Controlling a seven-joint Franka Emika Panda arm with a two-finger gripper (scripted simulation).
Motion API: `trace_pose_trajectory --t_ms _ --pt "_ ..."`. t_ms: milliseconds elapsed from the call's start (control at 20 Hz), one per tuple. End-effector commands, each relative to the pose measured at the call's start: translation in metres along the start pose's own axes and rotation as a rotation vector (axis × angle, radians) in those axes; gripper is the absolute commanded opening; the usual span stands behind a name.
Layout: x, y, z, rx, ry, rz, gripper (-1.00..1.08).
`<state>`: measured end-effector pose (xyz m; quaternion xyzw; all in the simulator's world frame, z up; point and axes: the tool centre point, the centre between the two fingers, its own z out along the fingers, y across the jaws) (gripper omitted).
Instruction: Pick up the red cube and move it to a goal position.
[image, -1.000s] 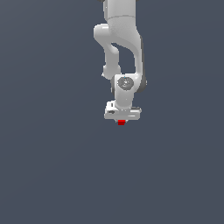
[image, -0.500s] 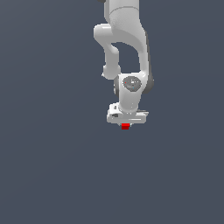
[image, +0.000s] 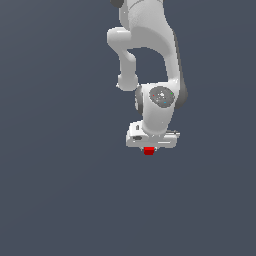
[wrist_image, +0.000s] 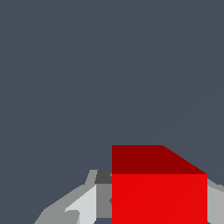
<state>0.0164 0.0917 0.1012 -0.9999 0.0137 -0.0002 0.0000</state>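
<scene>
White arm hanging down from the top of the exterior view; gripper clamped on the red cube — cube poking out just below the white hand, slightly right of scene centre; seen close between grey fingers at the wrist; plain dark grey ground all round.

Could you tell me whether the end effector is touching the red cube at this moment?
Touching. In the wrist view the red cube sits between the end effector fingers, pressed against them with no gap showing.

Exterior view sees the lower arm; wrist view crowds the shared red cube.
</scene>
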Motion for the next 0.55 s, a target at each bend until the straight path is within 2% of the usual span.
trace_pose_trajectory --t_ms 0,500 --pt "0.009 -0.003 -0.006 0.0 0.0 0.0 -1.0" --pt "0.024 -0.008 -0.015 0.0 0.0 0.0 -1.0"
